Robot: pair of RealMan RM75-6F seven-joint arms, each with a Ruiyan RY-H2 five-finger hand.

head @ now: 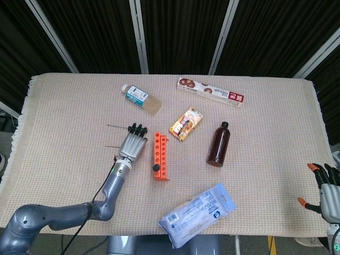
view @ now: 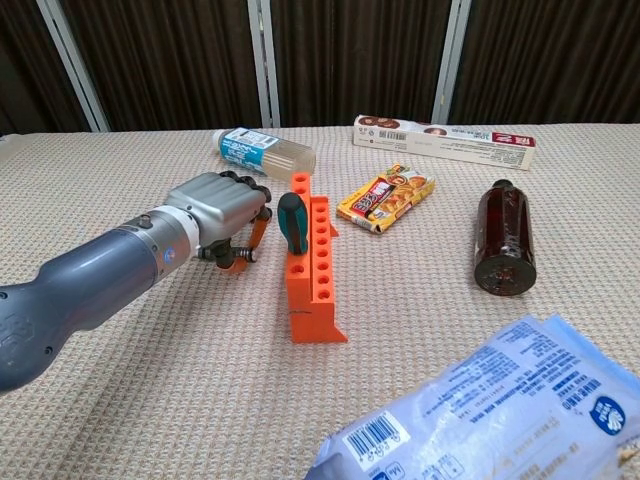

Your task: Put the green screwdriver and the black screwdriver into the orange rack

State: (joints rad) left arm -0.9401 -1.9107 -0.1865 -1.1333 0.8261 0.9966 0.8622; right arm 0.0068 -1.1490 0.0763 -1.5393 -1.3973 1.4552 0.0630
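The orange rack (head: 161,155) (view: 313,268) lies mid-table. A screwdriver with a black and green handle (view: 292,222) (head: 156,168) stands in its near end. My left hand (head: 133,142) (view: 215,208) rests on the cloth just left of the rack, fingers curled down over the other screwdrivers. Two thin shafts (head: 114,126) (head: 110,147) stick out to its left. A black handle (view: 236,255) shows below the palm; the green handle is hidden. Whether the hand grips anything is unclear. My right hand (head: 325,187) hangs off the table's right edge, holding nothing with fingers apart.
A clear bottle with a blue label (head: 141,99) lies behind the left hand. A snack pack (head: 186,123), a brown bottle (head: 219,144) and a long box (head: 211,91) lie right of the rack. A blue-white bag (head: 197,213) sits at the front edge.
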